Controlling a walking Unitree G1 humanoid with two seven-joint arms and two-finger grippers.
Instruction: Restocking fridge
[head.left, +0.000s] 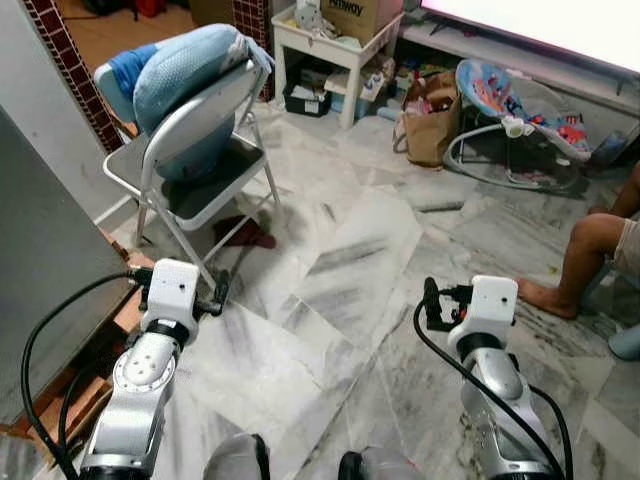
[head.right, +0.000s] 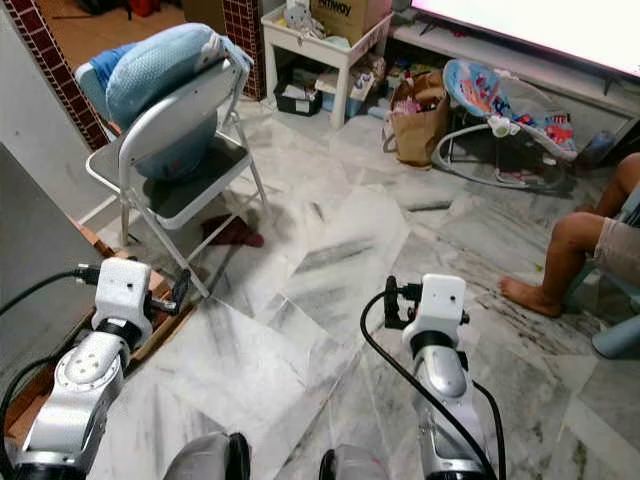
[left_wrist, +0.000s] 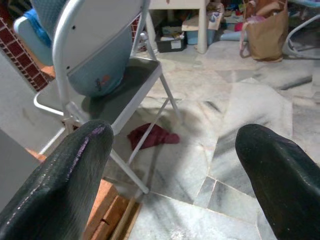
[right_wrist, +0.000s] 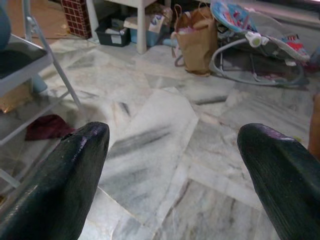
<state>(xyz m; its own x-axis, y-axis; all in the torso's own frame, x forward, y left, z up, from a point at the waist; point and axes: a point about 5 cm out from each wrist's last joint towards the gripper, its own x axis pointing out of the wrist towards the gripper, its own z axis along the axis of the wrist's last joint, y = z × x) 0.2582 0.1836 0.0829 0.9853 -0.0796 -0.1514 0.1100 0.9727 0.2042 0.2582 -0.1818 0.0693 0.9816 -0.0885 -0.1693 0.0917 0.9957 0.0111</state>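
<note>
No fridge or food item can be made out for certain. A tall grey flat panel (head.left: 40, 290) stands close on my left. Both silver arms are held out forward over the marble floor (head.left: 340, 270). My left gripper (left_wrist: 175, 145) is open with nothing between its black fingers (left_wrist: 65, 180); it points toward a grey folding chair (head.left: 190, 150). My right gripper (right_wrist: 175, 145) is also open and holds nothing, aimed over bare floor toward a brown paper bag (right_wrist: 197, 37).
The folding chair carries a blue cushion (head.left: 185, 70); a dark red cloth (head.left: 245, 235) lies under it. Wooden boards (head.left: 90, 390) lie by the grey panel. A white side table (head.left: 335, 45), a baby bouncer (head.left: 520, 110) and a seated person's leg (head.left: 585, 260) are ahead and right.
</note>
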